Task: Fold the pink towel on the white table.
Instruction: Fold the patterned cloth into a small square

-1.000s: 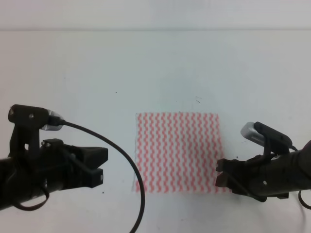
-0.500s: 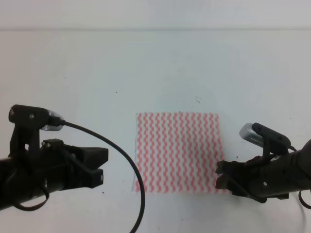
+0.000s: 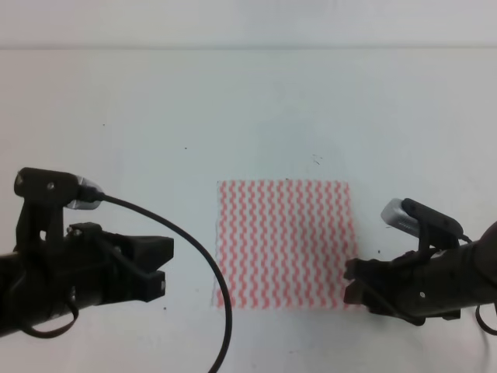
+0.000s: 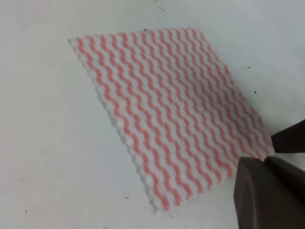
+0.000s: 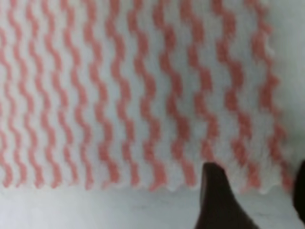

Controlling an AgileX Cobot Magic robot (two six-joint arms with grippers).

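The right claw (image 3: 351, 284) is seen low in the right of the high view, at the bottom right corner of the pink towel (image 3: 284, 244). In the right wrist view its two dark fingers (image 5: 217, 200) stand apart over the towel's near edge, with nothing pinched between them. The left claw (image 3: 159, 266) is seen at the lower left, apart from the towel; whether it is spread or closed cannot be told. The towel is laid flat, just right of the middle of the white worktop (image 3: 248, 109).
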